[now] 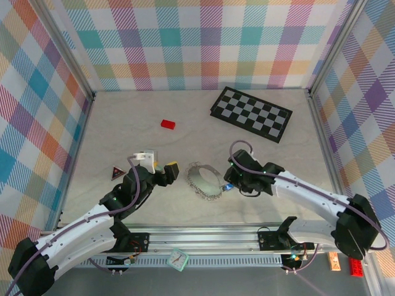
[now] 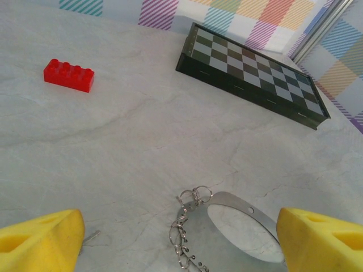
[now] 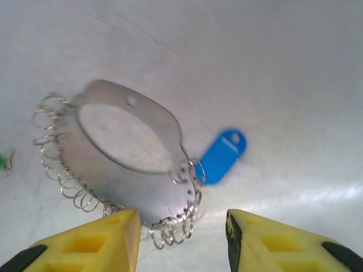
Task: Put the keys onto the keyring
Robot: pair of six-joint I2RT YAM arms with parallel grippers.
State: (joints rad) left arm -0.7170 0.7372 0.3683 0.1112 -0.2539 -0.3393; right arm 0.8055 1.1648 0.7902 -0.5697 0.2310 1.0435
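The keyring (image 3: 164,127) is a silvery metal band lying on the table, with several small wire loops along its edge. A blue key (image 3: 222,157) lies against its right side, its end caught in one small loop. My right gripper (image 3: 181,249) hangs open just right of the keyring, with some wire loops between its yellow fingers (image 3: 96,249). A green sliver (image 3: 3,162) at the left edge is mostly cut off. From above, the keyring (image 1: 205,179) lies between my left gripper (image 1: 165,172) and right gripper (image 1: 231,183). My left gripper (image 2: 181,249) is open, with the keyring (image 2: 249,212) by its right finger.
A red block (image 1: 168,124) lies behind the left arm. A black-and-white checkerboard (image 1: 251,114) lies at the back right. A small dark red triangle (image 1: 116,173) sits near the left wall. Checked walls close the table in on three sides.
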